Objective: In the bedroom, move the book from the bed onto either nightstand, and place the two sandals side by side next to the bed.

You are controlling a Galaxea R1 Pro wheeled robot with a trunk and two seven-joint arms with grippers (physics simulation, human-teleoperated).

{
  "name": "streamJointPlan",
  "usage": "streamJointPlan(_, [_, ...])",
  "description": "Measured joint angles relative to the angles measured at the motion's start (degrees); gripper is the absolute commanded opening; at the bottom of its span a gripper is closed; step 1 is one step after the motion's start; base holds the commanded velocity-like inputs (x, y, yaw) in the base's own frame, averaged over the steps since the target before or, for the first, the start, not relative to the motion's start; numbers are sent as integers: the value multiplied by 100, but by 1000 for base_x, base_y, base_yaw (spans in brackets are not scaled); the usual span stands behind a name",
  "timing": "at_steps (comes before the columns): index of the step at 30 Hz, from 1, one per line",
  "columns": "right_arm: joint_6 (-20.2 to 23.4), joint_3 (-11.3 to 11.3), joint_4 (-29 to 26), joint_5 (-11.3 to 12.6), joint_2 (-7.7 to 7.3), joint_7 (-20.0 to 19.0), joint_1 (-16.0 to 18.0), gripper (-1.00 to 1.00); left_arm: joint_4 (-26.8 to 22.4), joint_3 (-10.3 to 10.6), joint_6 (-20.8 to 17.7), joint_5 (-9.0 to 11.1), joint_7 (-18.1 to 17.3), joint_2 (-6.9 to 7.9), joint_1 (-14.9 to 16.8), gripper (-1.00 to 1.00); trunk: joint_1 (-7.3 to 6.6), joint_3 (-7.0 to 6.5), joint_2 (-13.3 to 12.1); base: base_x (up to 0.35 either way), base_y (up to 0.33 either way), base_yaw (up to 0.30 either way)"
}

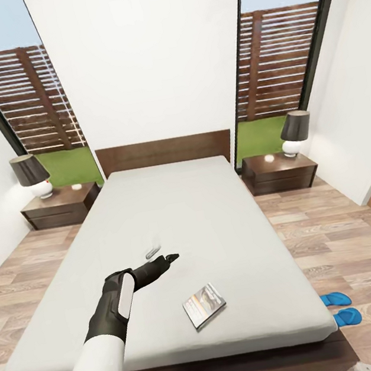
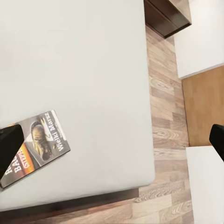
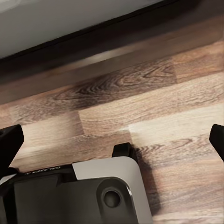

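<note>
Jaws of the left gripper [image 1: 172, 257] spread wide above the bed [image 1: 214, 217], empty; book [image 1: 204, 305] just beside.

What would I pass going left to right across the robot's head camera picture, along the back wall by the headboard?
Left lamp → left nightstand → headboard of the bed → right nightstand → right lamp.

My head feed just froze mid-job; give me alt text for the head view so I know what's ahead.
A large low bed with a pale grey-white mattress fills the view, a small dark paperback book lying near its foot, right of the outstretched left gripper. Two bright blue flip-flops lie on the wood-plank floor at the bed's right. Dark brown nightstands with lamps flank the headboard.
</note>
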State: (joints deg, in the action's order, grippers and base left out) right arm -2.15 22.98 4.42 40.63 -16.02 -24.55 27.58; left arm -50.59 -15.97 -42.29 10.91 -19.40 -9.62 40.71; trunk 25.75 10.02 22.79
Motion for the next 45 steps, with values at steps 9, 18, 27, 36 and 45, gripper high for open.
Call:
streamJointPlan(9, [0, 0, 0, 0, 0, 2, 0, 100, 0, 0, 0, 98, 0, 2, 0, 100, 0, 81, 0, 0, 0, 0])
streamJointPlan(18, [-1, 0, 0, 0, 0, 2, 0, 100, -1, 0, 0, 226, 0, 2, 0, 100, 0, 162, 0, 0, 0, 0])
streamJointPlan(27, [-1, 0, 0, 0, 0, 7, 0, 100, -2, 0, 0, 231, 0, 2, 0, 100, 0, 243, 0, 0, 0, 0])
streamJointPlan(36, [-5, 0, 0, 0, 0, 6, 0, 100, 0, 0, 0, 231, 0, 2, 0, 100, 0, 324, 1, 0, 0, 0])
streamJointPlan(45, [-8, 0, 0, 0, 2, 8, 0, 100, -2, 0, 0, 232, 0, 2, 0, 100, 0, 405, 1, 0, 0, 0])
